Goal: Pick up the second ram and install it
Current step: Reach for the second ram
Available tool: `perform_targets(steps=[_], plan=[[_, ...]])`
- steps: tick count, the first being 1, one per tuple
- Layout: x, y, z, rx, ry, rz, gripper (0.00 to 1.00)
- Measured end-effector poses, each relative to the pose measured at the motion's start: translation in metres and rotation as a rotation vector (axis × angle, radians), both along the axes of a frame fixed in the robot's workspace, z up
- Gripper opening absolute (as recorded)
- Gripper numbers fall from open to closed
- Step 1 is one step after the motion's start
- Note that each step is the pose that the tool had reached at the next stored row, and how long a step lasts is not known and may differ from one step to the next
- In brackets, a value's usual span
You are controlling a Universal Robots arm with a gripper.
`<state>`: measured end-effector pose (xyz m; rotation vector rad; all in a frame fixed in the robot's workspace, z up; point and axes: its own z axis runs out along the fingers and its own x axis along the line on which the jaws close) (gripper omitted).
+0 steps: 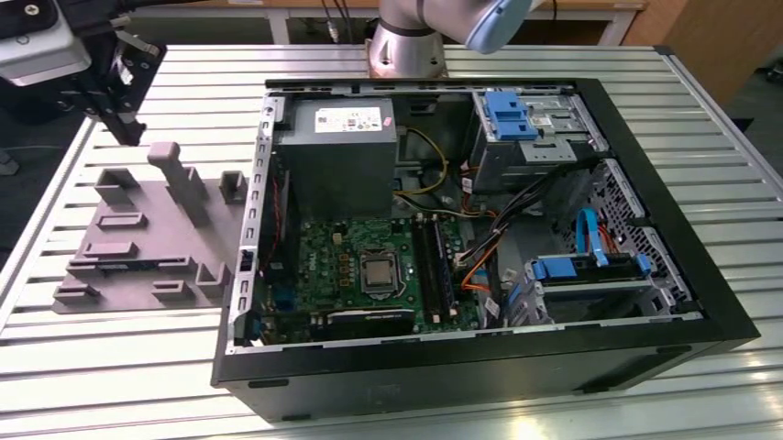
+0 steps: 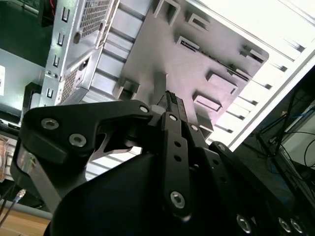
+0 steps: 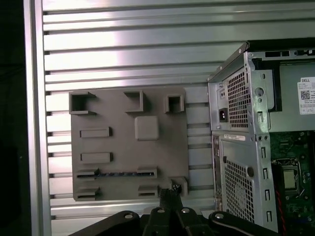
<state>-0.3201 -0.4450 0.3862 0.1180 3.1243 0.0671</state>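
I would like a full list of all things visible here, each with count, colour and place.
table: one, silver, slatted.
computer case: one, black, open, on the table.
motherboard: one, green, inside the case.
power supply: one, grey, inside the case.
holder tray: one, grey, on the table, at the exterior view's left of the case.
second ram: one, dark, in a slot of the tray.
arm: one, grey, beyond the case.
tool: one, black, shut, empty, over the tray.

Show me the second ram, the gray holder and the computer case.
second ram (image 3: 118,173), first wrist view: middle of the dark stick.
gray holder (image 3: 123,152), first wrist view: bare flat face.
computer case (image 1: 677,229), exterior view: black side rim.
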Motion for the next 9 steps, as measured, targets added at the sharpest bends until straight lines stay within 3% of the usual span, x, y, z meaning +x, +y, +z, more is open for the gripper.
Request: perform_targets(steps=[9], plan=[[-0.0184, 0.0001, -0.0002, 0.0, -0.0001, 0.0, 0.11]])
